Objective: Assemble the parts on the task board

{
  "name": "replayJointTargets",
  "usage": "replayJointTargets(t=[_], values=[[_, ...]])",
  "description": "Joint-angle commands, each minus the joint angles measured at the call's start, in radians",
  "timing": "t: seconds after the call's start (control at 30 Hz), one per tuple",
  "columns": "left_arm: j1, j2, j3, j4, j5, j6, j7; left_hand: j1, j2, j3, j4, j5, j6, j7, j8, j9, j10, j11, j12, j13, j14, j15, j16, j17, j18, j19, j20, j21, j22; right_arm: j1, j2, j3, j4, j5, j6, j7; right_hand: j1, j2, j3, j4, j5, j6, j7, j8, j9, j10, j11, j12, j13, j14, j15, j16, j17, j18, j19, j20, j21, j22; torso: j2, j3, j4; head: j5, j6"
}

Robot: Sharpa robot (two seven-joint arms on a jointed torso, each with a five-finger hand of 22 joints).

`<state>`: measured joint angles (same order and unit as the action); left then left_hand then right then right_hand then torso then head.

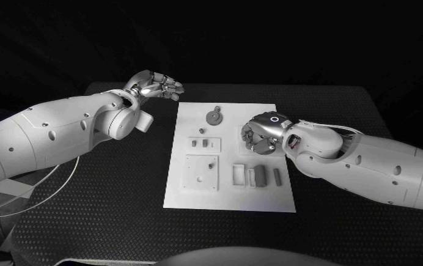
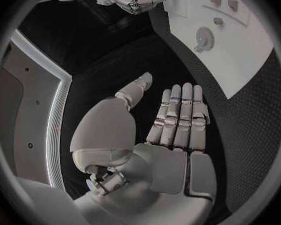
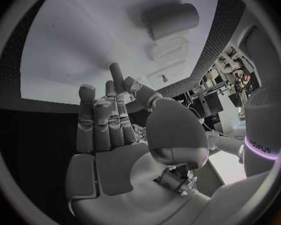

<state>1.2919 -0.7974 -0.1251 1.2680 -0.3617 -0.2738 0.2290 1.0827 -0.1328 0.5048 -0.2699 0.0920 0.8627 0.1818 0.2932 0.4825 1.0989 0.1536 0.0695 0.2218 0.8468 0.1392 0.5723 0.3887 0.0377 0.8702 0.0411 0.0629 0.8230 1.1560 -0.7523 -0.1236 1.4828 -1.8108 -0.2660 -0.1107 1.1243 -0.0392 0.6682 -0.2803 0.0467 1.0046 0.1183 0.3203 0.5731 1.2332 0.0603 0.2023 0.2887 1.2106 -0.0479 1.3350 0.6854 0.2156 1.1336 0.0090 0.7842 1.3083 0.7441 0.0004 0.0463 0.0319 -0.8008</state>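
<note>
The head view looks steeply down from above the near edge of the black worktop [image 1: 115, 217], taking in the whole white task board [image 1: 231, 156] from some way off. The left wrist view sits close behind the left hand [image 2: 172, 135], facing along its fingers [image 2: 178, 110] toward the board [image 2: 240, 50] further off. The right wrist view sits close behind the right hand [image 3: 115, 140], facing the board [image 3: 84, 45] from near. All three share the board
</note>
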Motion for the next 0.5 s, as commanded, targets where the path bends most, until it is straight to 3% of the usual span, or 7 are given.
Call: replayJointTargets(t=[0.03,0.13,0.33,0.5], values=[[0.002,0.0,0.001,0.003,0.005,0.012,0.01,0.001,-0.008,-0.003,0.004,-0.005,-0.004,-0.002,0.006,-0.002,-0.006,-0.001,-0.002,-0.001,-0.007,0.002,-0.006,0.002,-0.008,-0.008,-0.001,0.005,-0.001,-0.001,-0.007,0.0,0.013,-0.015,-0.013,-0.002,0.001,0.008,0.0,-0.004,0.004,0.007,-0.001,0.004,0.009,0.013,-0.004,0.004,0.001,0.003,-0.007,-0.005,-0.002,0.046,0.004,-0.006,0.005,0.015,0.0,0.0002,-0.0002,0.0,0.0],[0.002,-0.001,0.001,0.003,0.005,0.012,0.01,0.001,-0.008,-0.003,0.005,-0.005,-0.004,-0.002,0.006,-0.002,-0.006,-0.001,-0.002,-0.001,-0.007,0.002,-0.006,0.002,-0.008,-0.008,0.0,0.005,-0.002,-0.001,-0.017,0.004,0.031,-0.015,-0.022,0.0,0.002,0.008,0.001,-0.005,0.004,0.008,-0.001,0.004,0.009,0.014,-0.005,0.004,0.001,0.004,-0.007,-0.005,-0.002,0.046,0.005,-0.007,0.005,0.014,0.0,0.0002,-0.0001,0.001,0.0],[0.002,-0.001,0.001,0.002,0.005,0.011,0.01,0.001,-0.008,-0.004,0.005,-0.005,-0.004,-0.002,0.006,-0.002,-0.006,-0.001,-0.002,-0.001,-0.007,0.002,-0.006,0.003,-0.008,-0.008,0.0,0.005,-0.002,0.002,-0.044,0.027,0.1,-0.015,-0.054,0.006,0.004,0.004,0.003,-0.005,0.004,0.012,-0.003,0.006,0.01,0.018,-0.007,0.005,0.002,0.007,-0.01,-0.007,-0.002,0.046,0.008,-0.008,0.005,0.014,-0.001,0.0009,-0.0009,0.004,0.001],[0.002,0.0,0.001,0.001,0.005,0.011,0.011,0.001,-0.007,-0.004,0.005,-0.005,-0.004,-0.002,0.006,-0.002,-0.006,-0.001,-0.001,-0.001,-0.007,0.002,-0.007,0.004,-0.008,-0.008,0.0,0.005,-0.002,0.007,-0.055,0.035,0.138,-0.017,-0.084,0.008,0.005,0.002,0.004,-0.005,0.004,0.014,-0.003,0.006,0.01,0.02,-0.008,0.004,0.002,0.009,-0.011,-0.008,-0.002,0.046,0.011,-0.009,0.005,0.013,0.0,0.0002,-0.0009,0.005,0.001]])
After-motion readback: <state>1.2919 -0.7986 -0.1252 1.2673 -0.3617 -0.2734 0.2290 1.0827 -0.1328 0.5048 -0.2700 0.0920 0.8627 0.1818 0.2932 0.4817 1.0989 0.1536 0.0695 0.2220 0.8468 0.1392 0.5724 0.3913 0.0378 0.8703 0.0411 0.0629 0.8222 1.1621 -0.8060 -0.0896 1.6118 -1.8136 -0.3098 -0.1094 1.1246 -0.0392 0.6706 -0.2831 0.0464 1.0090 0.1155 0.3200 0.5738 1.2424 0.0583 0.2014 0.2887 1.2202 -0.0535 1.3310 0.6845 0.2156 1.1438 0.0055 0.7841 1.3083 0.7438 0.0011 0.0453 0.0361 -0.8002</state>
